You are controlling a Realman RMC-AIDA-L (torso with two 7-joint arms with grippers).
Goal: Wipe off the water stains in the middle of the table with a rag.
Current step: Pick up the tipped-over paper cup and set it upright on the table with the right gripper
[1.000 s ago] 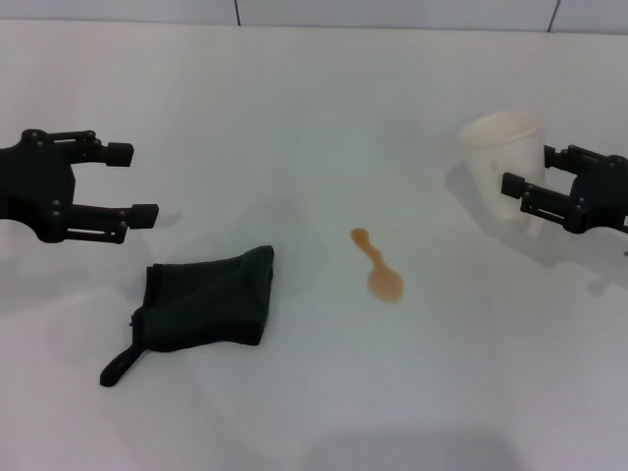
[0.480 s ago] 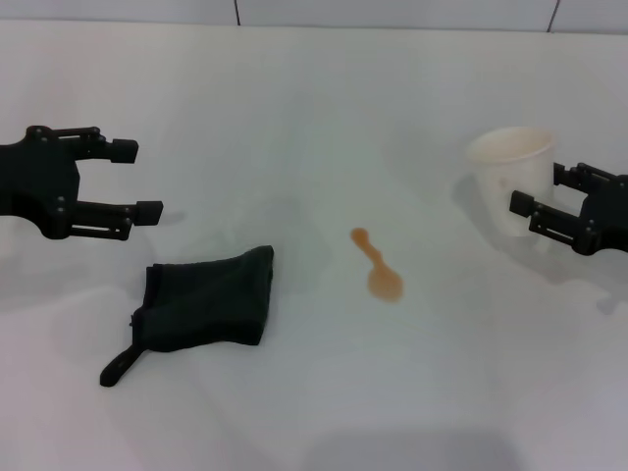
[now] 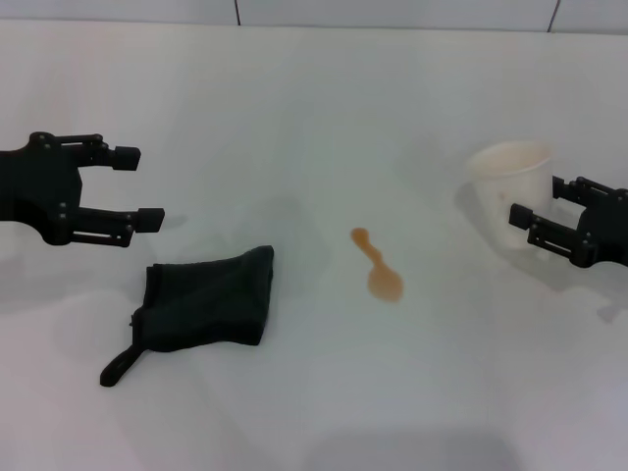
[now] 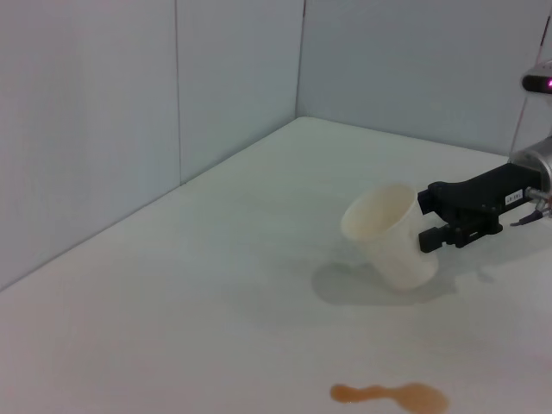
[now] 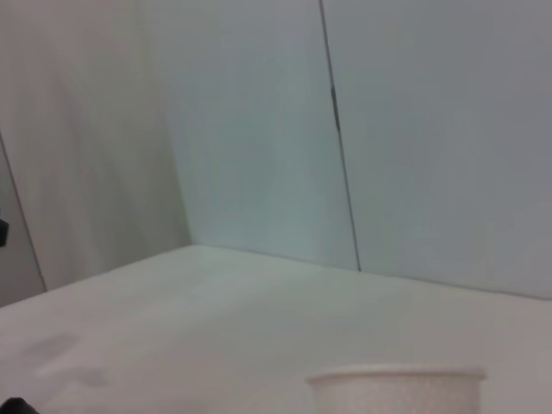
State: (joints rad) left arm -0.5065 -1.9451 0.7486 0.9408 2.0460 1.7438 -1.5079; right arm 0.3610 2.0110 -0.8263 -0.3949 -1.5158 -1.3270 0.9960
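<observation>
The dark green-black rag [image 3: 208, 300] lies crumpled on the white table [image 3: 314, 118], its loop tab pointing toward the front left. The orange-brown water stains [image 3: 379, 267] sit right of it in the table's middle, and they also show in the left wrist view as water stains [image 4: 392, 396]. My left gripper [image 3: 140, 186] hovers open just behind and left of the rag, holding nothing. My right gripper [image 3: 540, 201] is at the far right, shut on the lower part of a tilted white cup [image 3: 508, 182]. The left wrist view shows that cup [image 4: 388, 235] in the right gripper [image 4: 429, 217].
Grey wall panels [image 4: 129, 129] rise behind the table's far edge. The cup's rim [image 5: 395, 377] fills the bottom of the right wrist view. Bare white table lies between the rag and the stains and in front of both.
My right gripper has carried the cup toward the front and slightly right. My left gripper has hardly moved. Rag and stains have not moved.
</observation>
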